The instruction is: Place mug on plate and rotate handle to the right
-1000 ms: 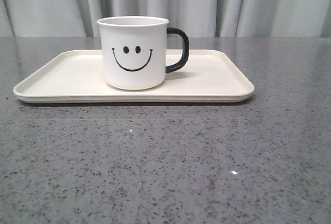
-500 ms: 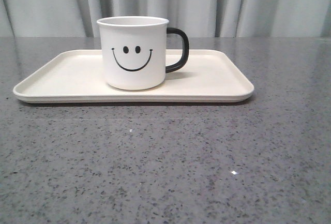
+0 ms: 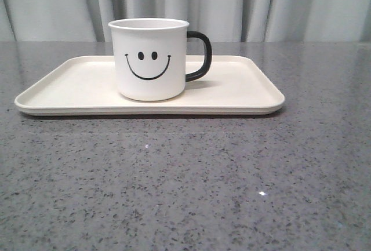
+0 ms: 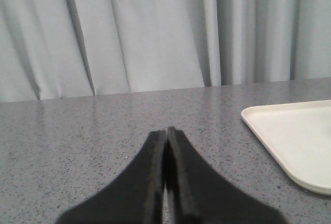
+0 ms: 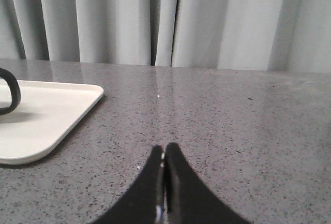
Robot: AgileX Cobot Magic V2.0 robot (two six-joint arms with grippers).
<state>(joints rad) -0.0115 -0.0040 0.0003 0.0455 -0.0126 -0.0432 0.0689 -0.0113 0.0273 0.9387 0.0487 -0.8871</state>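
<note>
Left gripper [image 4: 165, 133]: fingers pressed together, nothing between them; sat low over bare table [image 4: 77, 131], off the plate's left end, well apart from the mug; out of the front view, so parked clear of the work by my reading

Plate [image 3: 69, 86]: lay flat on the grey table, long side across the view; left stretch bare; one rounded corner showed in the left wrist view [image 4: 289, 136]

Mug [image 3: 149, 59]: stood upright on the plate, a little left of the plate's middle, base fully inside the rim; smiley face turned to the front camera; nothing touched it

Handle [image 3: 200, 55]: stuck out from the mug's right side, over the plate's right half, pointing to the robot's right; a black arc of it showed at the edge of the right wrist view [image 5: 11, 92]

Task state: judged done, mug set on plate and handle at right as asked; no correction looked needed

Plate, right end [image 5: 46, 115]: bare, corner and low rim seen from the right wrist

Right gripper [image 5: 164, 154]: fingers together, empty; low over the table off the plate's right end, well apart from the mug; likely held back so as not to nudge the handle

Risk: small; any re-approach toward the mug could knock the handle off its heading
</note>
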